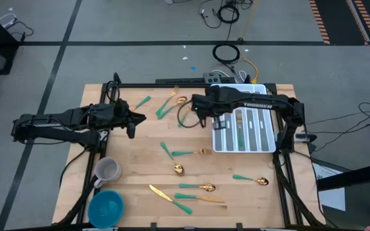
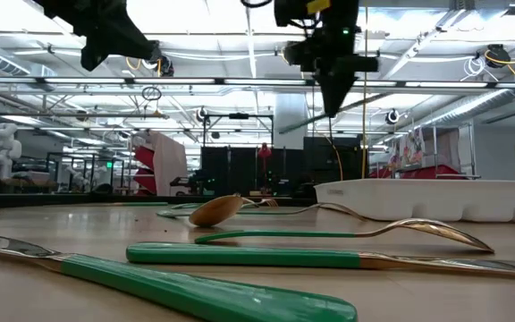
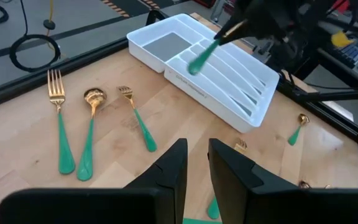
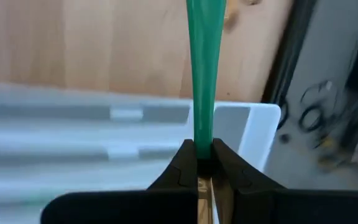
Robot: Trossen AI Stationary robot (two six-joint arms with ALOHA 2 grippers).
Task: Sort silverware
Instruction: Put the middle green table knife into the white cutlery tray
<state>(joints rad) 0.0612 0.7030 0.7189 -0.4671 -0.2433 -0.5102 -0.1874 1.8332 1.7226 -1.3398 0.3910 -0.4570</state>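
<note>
The right gripper (image 4: 204,163) hovers over the left part of the white tray (image 1: 270,144), its fingers clamped on one piece of silverware (image 4: 202,74); only the teal handle shows clearly, sticking out past the fingertips, so whether it is a fork, spoon or knife cannot be told. The tray sits at the far right of the table (image 1: 140,160) and already holds one piece in its long slots. The step in hand looks like the drop into a slot. To do it well, the arm should line the handle up along the slot for the matching kind, bring the piece low so that it lies nearly flat between the dividers, and only then part the fingers; let go from this height or at a slant, it could bounce across a divider or land on the rim. The left gripper (image 3: 196,171) waits raised over the table's left side, its fingers nearly closed and holding nothing. Much remains loose on the wood: two forks (image 3: 58,118) and a spoon (image 3: 91,130) at the far edge left of the tray, a fork (image 1: 191,153) and spoon (image 1: 178,169) mid-table, another spoon (image 1: 252,179) near the tray's near end, and knives (image 1: 172,199) and one more spoon (image 1: 198,187) toward the near edge.
</note>
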